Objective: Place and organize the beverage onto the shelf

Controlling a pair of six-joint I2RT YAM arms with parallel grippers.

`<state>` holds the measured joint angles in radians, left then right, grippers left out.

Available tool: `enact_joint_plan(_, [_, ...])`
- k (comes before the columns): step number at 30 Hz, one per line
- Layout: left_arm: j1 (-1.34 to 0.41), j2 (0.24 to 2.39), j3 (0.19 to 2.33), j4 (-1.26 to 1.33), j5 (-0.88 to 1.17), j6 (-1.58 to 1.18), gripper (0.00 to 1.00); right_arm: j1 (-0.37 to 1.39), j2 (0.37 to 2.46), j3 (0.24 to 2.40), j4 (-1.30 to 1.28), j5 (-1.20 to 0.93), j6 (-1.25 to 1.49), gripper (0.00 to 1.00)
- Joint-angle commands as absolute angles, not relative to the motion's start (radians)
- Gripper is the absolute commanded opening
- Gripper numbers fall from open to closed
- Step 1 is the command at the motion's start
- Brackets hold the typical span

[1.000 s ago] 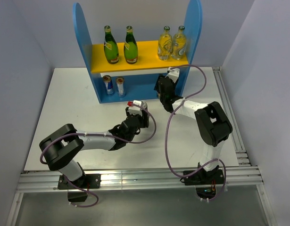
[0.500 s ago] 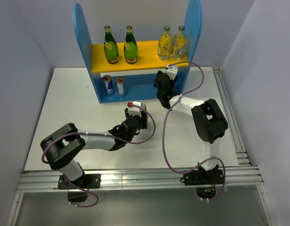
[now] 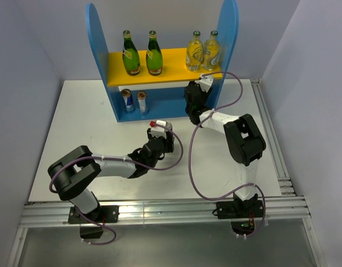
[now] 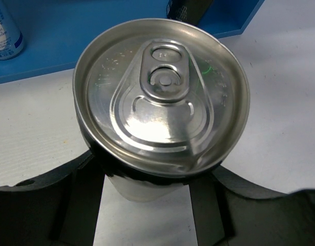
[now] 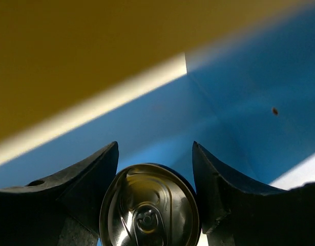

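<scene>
The shelf (image 3: 98, 50) stands at the back, its yellow board (image 3: 171, 61) carrying two green bottles (image 3: 131, 54) (image 3: 154, 53) and two yellow bottles (image 3: 195, 51). On the blue lower tier stand two silver-blue cans (image 3: 128, 100) (image 3: 142, 102). My left gripper (image 3: 161, 138) (image 4: 147, 192) is shut on a dark can with a silver top (image 4: 162, 95), upright over the white table in front of the shelf. The right gripper (image 3: 194, 103) (image 5: 155, 154) reaches under the yellow board at the right end of the lower tier, shut on a second dark can (image 5: 149, 212).
The shelf's blue right panel (image 5: 259, 102) is close beside the right gripper, with the yellow board's underside (image 5: 70, 51) just above it. White walls enclose the table (image 3: 76, 128) on the left and right. A metal rail (image 3: 159, 211) runs along the near edge.
The right gripper has moved slightly forward with its can, staying under the yellow board. The left arm has barely moved.
</scene>
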<state>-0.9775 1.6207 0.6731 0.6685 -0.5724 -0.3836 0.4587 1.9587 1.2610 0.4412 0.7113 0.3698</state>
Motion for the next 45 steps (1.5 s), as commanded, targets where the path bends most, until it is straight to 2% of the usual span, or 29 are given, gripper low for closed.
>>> enact_joint_plan(1, [-0.976,1.603,0.67,0.799,-0.574,-0.403,0.0,0.434,1.989,1.324,0.503,0.753,0.38,0.0])
enact_joint_plan(11, [-0.976,1.617,0.661,0.81,-0.584,-0.4,0.0,0.425,2.029,1.39,0.453,0.742,0.382,0.0])
enact_joint_plan(13, [-0.976,1.617,0.658,0.815,-0.583,-0.4,0.0,0.425,2.034,1.404,0.439,0.735,0.38,0.11])
enact_joint_plan(14, [-0.976,1.617,0.658,0.815,-0.583,-0.4,0.0,0.423,2.037,1.411,0.428,0.733,0.38,0.18])
enact_joint_plan(15, [-0.976,1.615,0.658,0.813,-0.581,-0.402,0.0,0.423,2.039,1.414,0.422,0.732,0.38,0.31])
enact_joint_plan(17, [-0.976,1.617,0.655,0.819,-0.58,-0.406,0.0,0.423,2.042,1.425,0.404,0.729,0.383,0.41])
enact_joint_plan(18, [-0.976,1.615,0.653,0.822,-0.58,-0.405,0.0,0.423,2.042,1.427,0.399,0.729,0.383,0.51])
enact_joint_plan(23, [-0.976,1.614,0.65,0.824,-0.58,-0.407,0.0,0.423,2.045,1.437,0.376,0.73,0.385,0.64])
enact_joint_plan(24, [-0.976,1.614,0.65,0.824,-0.581,-0.407,0.0,0.423,2.046,1.439,0.373,0.73,0.387,0.71])
enact_joint_plan(27, [-0.976,1.609,0.649,0.824,-0.583,-0.405,0.0,0.423,2.049,1.447,0.361,0.729,0.385,0.79])
enact_joint_plan(38, [-0.976,1.585,0.63,0.825,-0.594,-0.4,0.0,0.425,2.025,1.402,0.388,0.712,0.379,0.84])
enact_joint_plan(43, [-0.973,1.575,0.63,0.819,-0.588,-0.408,0.0,0.425,1.982,1.356,0.416,0.695,0.373,0.97])
enact_joint_plan(45, [-0.971,1.574,0.629,0.821,-0.586,-0.411,0.0,0.426,1.962,1.338,0.426,0.684,0.371,1.0])
